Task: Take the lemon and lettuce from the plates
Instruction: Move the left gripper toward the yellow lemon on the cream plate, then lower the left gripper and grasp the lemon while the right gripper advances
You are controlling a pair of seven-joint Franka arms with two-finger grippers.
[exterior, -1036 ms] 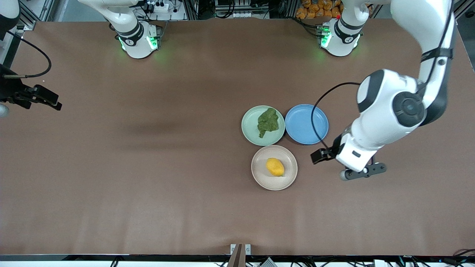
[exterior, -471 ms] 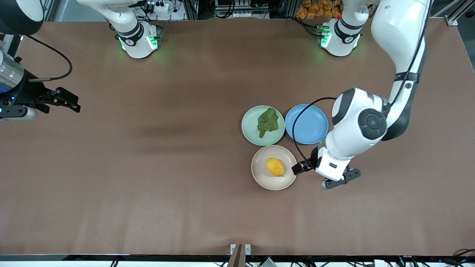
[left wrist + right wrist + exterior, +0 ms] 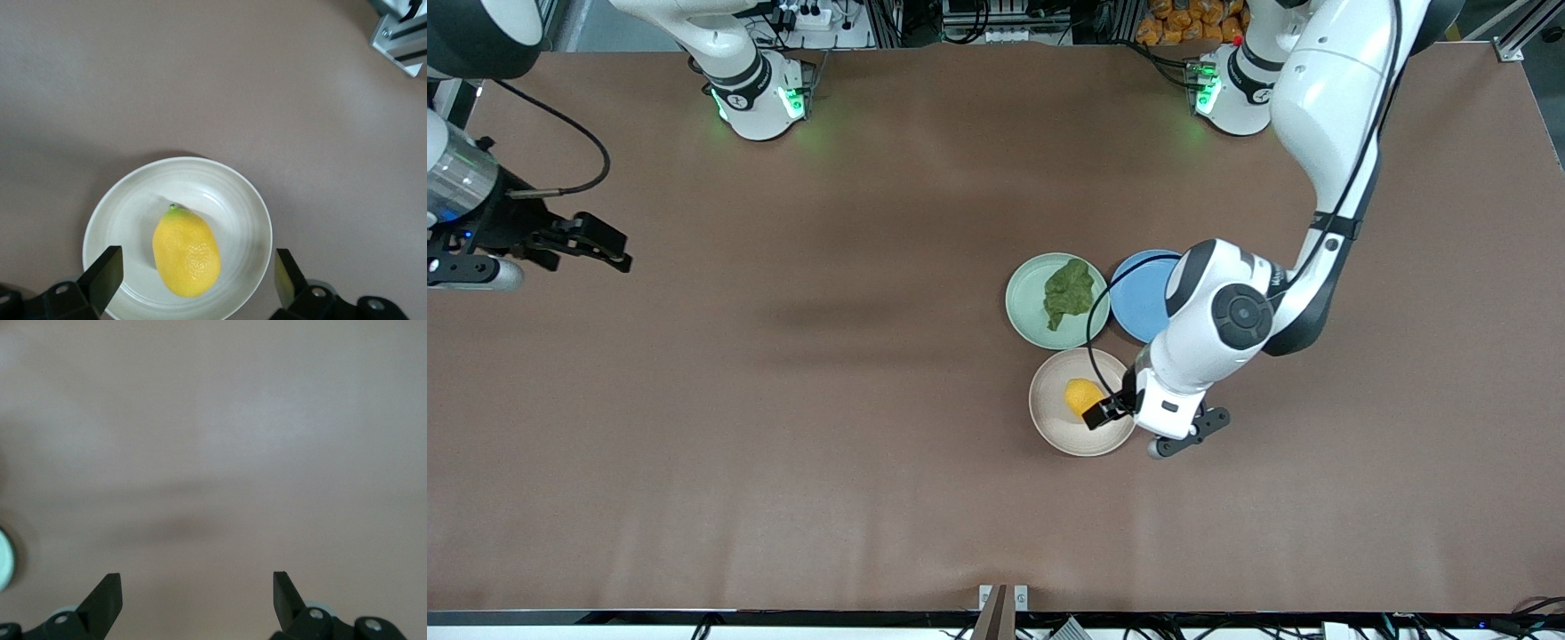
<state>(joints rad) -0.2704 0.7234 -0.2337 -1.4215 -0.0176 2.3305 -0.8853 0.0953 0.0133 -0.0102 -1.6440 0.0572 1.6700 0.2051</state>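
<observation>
The lemon [image 3: 1080, 394] lies on the beige-pink plate [image 3: 1052, 425], the plate nearest the front camera. The lettuce [image 3: 1069, 293] lies on the mint green plate [image 3: 1024, 307]. My left gripper [image 3: 1131, 409] hangs over the beige-pink plate's edge toward the left arm's end of the table, and its wrist hides part of the lemon. In the left wrist view the gripper [image 3: 197, 263] is open, with its jaws either side of the lemon [image 3: 187, 250] and above the plate [image 3: 227, 190]. My right gripper [image 3: 534, 240] is open and empty over bare table at the right arm's end [image 3: 197, 583].
An empty blue plate [image 3: 1138, 307] stands beside the mint green plate, toward the left arm's end, partly under the left arm. The three plates sit close together. A small metal bracket [image 3: 1003, 597] sits at the table's front edge.
My left arm has swung from beside the blue plate to over the beige-pink plate and the lemon. My right gripper has moved a little inward over the table.
</observation>
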